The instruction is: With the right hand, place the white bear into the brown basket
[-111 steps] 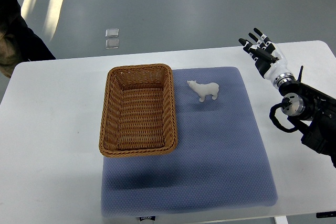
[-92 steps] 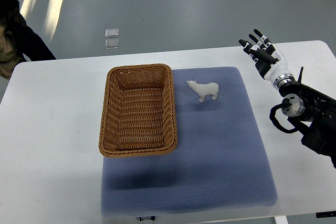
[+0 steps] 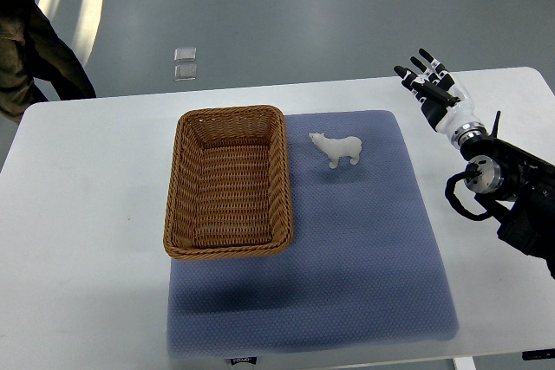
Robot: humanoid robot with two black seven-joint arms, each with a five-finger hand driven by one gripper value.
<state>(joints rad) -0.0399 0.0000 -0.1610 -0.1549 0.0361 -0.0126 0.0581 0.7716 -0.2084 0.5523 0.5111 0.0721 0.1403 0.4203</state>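
Right hand [image 3: 431,84] over the far right of the surface [image 3: 87,214], fingers spread, holding nothing, well apart from the bear. White bear [image 3: 337,149] standing upright on the blue mat [image 3: 347,257], just beside the brown basket [image 3: 227,181], outside its right rim. Probably light, stiff and smooth, so easily toppled or slipped; best pinched across the body, between the legs and back.
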